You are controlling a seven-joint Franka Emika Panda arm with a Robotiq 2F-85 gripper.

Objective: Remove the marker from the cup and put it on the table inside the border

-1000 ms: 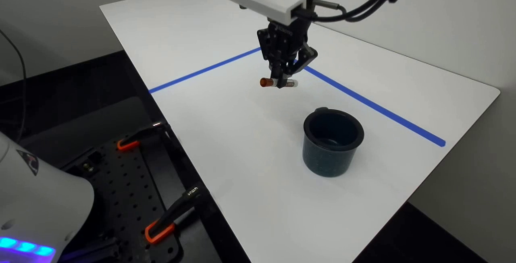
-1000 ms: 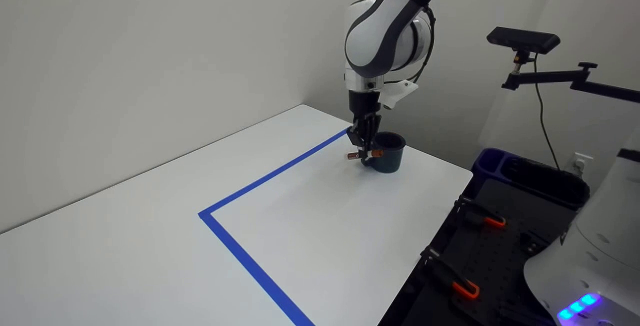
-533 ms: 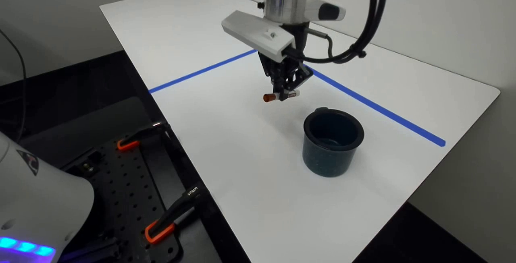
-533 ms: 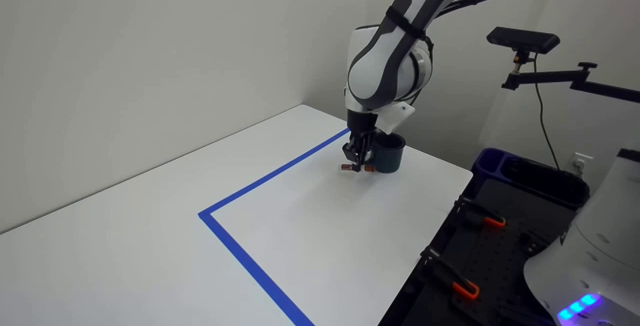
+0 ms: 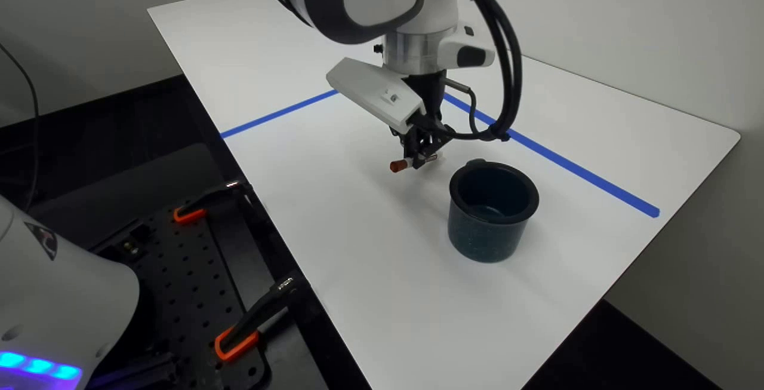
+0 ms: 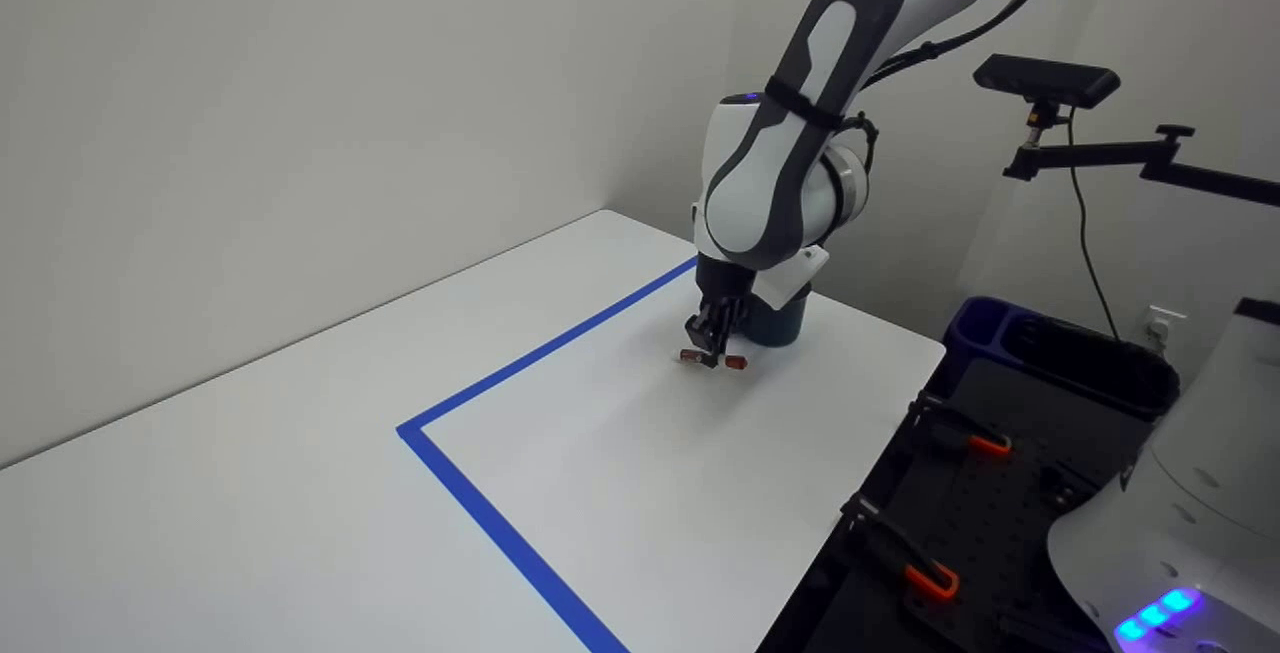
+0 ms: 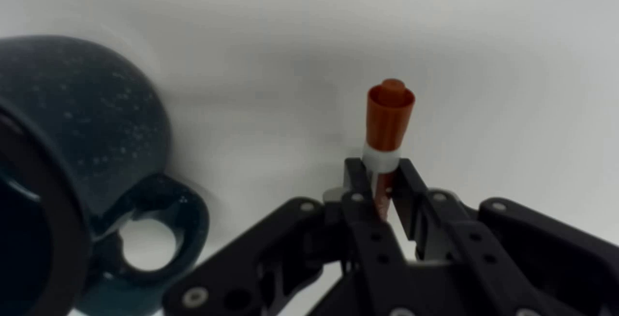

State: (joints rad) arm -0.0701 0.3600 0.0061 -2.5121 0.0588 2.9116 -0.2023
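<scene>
Gripper [image 7: 380, 173] is clamped on marker [image 7: 387, 125] (label print too blurry to read; flared orange-brn end, wht band), outside speckled dk-blue cup [image 7: 116, 117] w/ loop handle, inside blue-tape border [image 6: 503, 533], on or just above wht table [image 5: 358, 270], can't tell which.

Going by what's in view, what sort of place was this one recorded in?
Most likely a robotics lab or similar test space. A perforated black plate sits by the robot's base, blue tape marks off part of the white table, and what looks like a camera stands on a jointed bracket.
</scene>
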